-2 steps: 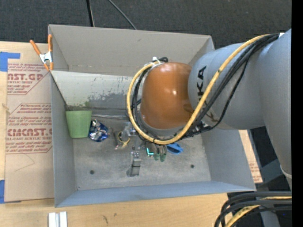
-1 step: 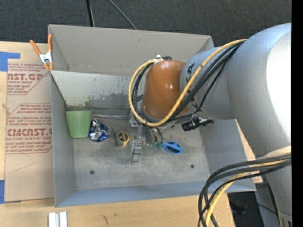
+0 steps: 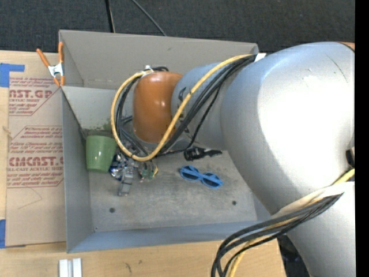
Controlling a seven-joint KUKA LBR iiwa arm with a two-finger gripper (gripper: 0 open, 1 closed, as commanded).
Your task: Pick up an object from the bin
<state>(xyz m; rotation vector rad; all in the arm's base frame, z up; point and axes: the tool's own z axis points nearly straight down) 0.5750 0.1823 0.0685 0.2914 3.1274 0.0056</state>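
**Gripper low beside green cup**

The gripper hangs low over the scuffed grey floor of the bin, left of centre. It is just right of a green cup by the left wall. I cannot tell whether it is open or closed. Blue glasses lie to the right. A dark floor lies beyond the far wall.

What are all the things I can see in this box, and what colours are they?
bin: one, grey, under everything
cup: one, green, on its side at the left of the bin floor, right beside the gripper
glasses: one, blue, lying mid-floor
black thing: one, small, just behind the glasses; too small to name
arm: one, silver-grey, reaching in from the right
cover: one, orange, on the wrist
cables: several, yellow and black, looped round the wrist
gripper: one, low over the floor
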